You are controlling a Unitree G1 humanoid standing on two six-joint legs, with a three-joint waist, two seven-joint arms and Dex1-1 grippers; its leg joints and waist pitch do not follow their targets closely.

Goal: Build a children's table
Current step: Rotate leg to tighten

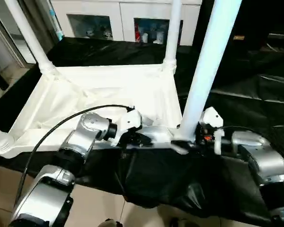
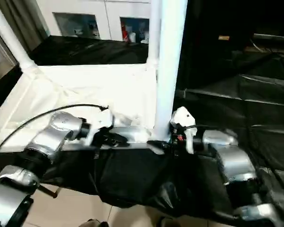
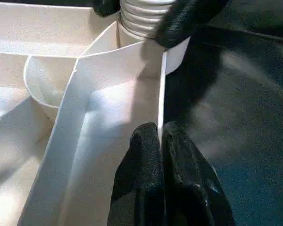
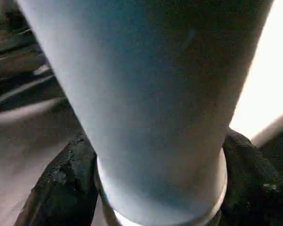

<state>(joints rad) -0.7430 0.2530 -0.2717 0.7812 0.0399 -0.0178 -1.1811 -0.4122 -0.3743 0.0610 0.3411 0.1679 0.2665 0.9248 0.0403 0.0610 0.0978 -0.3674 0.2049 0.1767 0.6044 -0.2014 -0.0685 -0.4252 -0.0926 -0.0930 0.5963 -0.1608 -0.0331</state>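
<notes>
The children's table top (image 1: 109, 97) lies upside down across the middle and left of the frame, ribbed underside up, on a surface draped in black cloth (image 1: 246, 99) that fills the right side and hangs over the near edge. Behind it, along the top of the frame, stands a white cabinet (image 1: 118, 19) with glass doors. Three legs stand upright in corner sockets: one at upper left (image 1: 28, 38), one at upper centre (image 1: 173, 33), and the nearest leg (image 1: 206, 66), which rises through the right-centre of the frame and hides part of the cloth behind it. The right claw (image 4: 155, 188) is clamped around the base of this nearest leg, a black finger on either side. The left claw (image 3: 161, 155) is pinched together on the thin near rim of the top, just beside that socket. A black cable (image 1: 61, 125) arcs over the left forearm.
</notes>
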